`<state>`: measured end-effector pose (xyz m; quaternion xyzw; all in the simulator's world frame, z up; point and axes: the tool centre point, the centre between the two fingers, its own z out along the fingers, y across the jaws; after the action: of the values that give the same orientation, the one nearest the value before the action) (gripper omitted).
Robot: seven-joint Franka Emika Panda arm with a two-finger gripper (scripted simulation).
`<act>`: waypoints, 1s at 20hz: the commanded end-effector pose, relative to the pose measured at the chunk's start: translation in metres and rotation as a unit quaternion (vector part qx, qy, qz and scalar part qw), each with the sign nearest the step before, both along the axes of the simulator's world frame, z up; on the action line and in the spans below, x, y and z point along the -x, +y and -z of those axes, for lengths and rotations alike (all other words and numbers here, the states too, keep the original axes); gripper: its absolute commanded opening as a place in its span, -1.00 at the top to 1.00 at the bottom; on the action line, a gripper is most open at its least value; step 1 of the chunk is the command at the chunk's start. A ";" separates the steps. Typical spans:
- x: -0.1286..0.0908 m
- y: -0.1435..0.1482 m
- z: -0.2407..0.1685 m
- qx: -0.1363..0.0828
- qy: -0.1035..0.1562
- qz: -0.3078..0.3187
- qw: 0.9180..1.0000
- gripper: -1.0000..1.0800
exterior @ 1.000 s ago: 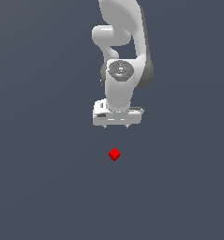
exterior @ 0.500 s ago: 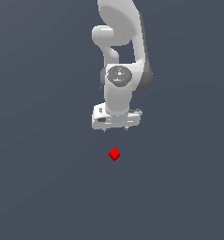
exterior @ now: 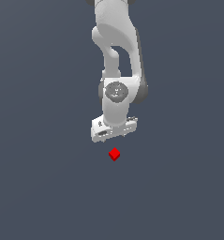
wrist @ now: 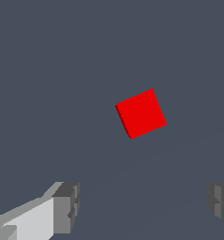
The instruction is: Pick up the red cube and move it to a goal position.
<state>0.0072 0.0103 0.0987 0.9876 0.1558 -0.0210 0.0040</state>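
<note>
Wrist view shows you the gripper's fingers (wrist: 62, 211) spread wide, one at each side of the frame, holding and touching nothing. The red cube (wrist: 141, 113) lies ahead of them on the bare floor (wrist: 48, 70), beyond the gap rather than inside it, and turned at an angle to the pads. In the exterior view the gripper (exterior: 114, 133) hovers just above the red cube (exterior: 114, 153). If you descend without advancing or squaring up, I'd expect the fingers to come down short of the cube, with nothing between them.
</note>
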 end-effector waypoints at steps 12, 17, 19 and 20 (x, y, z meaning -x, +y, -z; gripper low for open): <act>-0.041 0.001 0.064 -0.009 -0.015 -0.161 0.987 -0.92; -0.048 0.003 0.075 -0.011 -0.018 -0.190 0.982 -0.92; -0.050 0.004 0.078 -0.011 -0.018 -0.196 0.980 -0.92; -0.050 0.004 0.078 -0.011 -0.018 -0.198 0.980 -0.92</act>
<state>0.0560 0.0140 0.0217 0.9391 0.3436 -0.0009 -0.0001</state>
